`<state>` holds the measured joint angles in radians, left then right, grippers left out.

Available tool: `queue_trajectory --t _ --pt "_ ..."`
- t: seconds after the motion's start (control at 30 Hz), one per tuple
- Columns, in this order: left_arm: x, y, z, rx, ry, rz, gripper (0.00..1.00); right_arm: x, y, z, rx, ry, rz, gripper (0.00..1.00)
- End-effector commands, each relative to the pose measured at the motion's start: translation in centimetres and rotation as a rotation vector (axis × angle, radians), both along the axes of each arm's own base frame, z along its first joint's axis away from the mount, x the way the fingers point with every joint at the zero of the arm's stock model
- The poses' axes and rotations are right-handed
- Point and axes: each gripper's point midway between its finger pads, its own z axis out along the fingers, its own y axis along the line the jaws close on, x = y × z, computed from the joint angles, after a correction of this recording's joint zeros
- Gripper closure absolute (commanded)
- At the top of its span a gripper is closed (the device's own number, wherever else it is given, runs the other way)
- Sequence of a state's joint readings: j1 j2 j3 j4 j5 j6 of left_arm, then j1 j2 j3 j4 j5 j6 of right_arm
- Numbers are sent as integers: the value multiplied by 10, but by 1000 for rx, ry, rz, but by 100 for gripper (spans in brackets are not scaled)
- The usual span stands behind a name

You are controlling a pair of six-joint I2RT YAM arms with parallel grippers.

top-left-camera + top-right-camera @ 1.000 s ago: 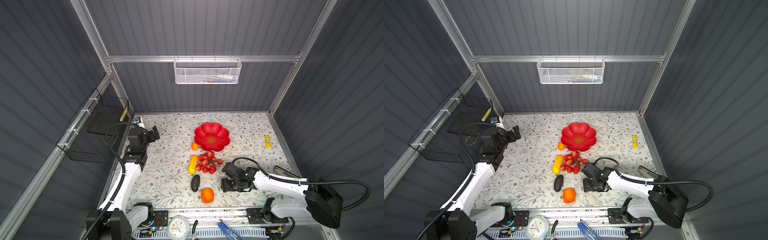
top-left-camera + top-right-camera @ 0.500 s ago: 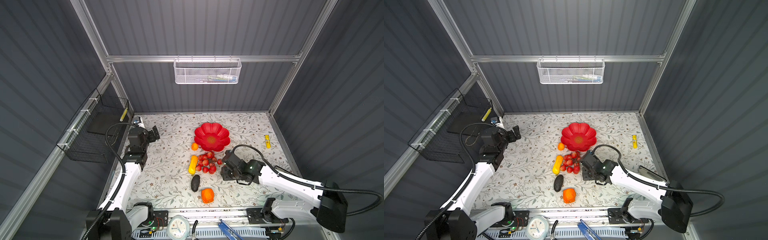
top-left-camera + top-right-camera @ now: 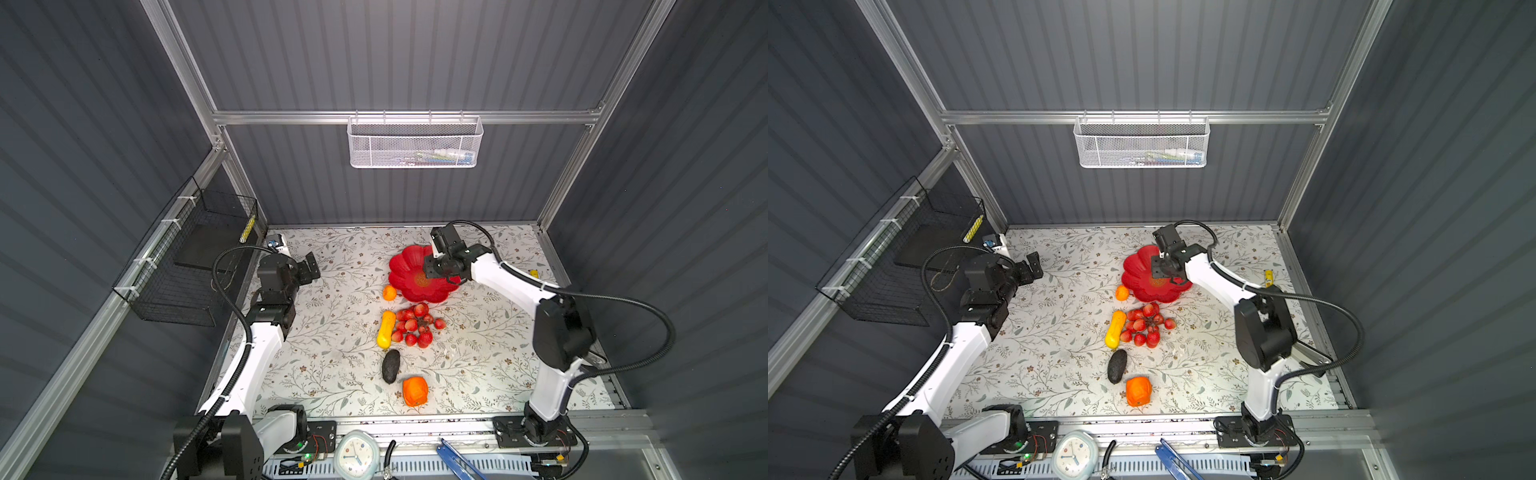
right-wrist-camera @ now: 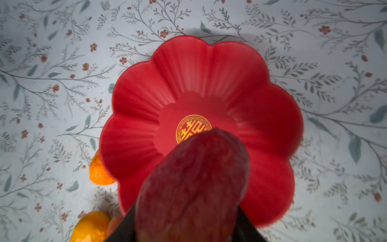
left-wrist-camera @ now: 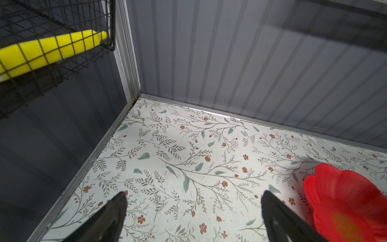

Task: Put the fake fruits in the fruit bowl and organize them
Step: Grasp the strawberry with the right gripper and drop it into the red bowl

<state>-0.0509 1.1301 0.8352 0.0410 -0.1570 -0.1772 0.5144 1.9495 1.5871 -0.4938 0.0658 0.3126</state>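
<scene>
Over red scalloped fruit bowl [image 4: 188, 69] | right hand [image 3: 441, 268] clamps mottled pink-red peach [image 4: 194, 178] | left hand [image 5: 193, 194] spread wide, empty

Grey ribbed walls [image 3: 395, 62], floral tabletop [image 3: 332, 374]

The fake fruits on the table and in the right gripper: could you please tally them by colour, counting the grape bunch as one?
Orange: 2, small orange and big orange fruit
Yellow: 1, yellow fruit
Red: 1, grapes
Dark: 1, avocado
Pink-red: 1, peach in the right gripper
Total: 6
</scene>
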Motion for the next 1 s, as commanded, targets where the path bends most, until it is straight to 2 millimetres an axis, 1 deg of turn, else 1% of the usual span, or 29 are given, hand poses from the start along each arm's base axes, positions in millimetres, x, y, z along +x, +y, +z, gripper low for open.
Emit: queue_trajectory --t 0.0,0.13,0.3,0.5,0.57,0.67,0.77,0.87,0.97 --pt "1 -2 1 -18 10 -12 0 16 1 -18 -49 41 65 56" --pt "3 -6 -2 -27 22 -28 0 28 5 -42 -74 76 77 55" --pt "7 -12 -8 -56 45 -53 0 32 4 -68 -102 124 82 53" --pt "9 -16 -10 -70 62 -74 0 33 5 -88 -110 169 92 49" --pt "10 -17 -10 -72 61 -80 0 34 5 -91 -114 176 92 45" --pt "10 -20 -12 -78 70 -93 0 35 4 -88 -115 174 87 33" --pt "11 -22 -13 -79 73 -110 0 37 4 -74 -104 150 82 22" --pt "12 -34 -14 -76 67 -179 4 38 3 -49 -91 103 74 12" --pt "12 -54 -17 -92 62 -290 7 36 -3 -20 -72 49 57 4"
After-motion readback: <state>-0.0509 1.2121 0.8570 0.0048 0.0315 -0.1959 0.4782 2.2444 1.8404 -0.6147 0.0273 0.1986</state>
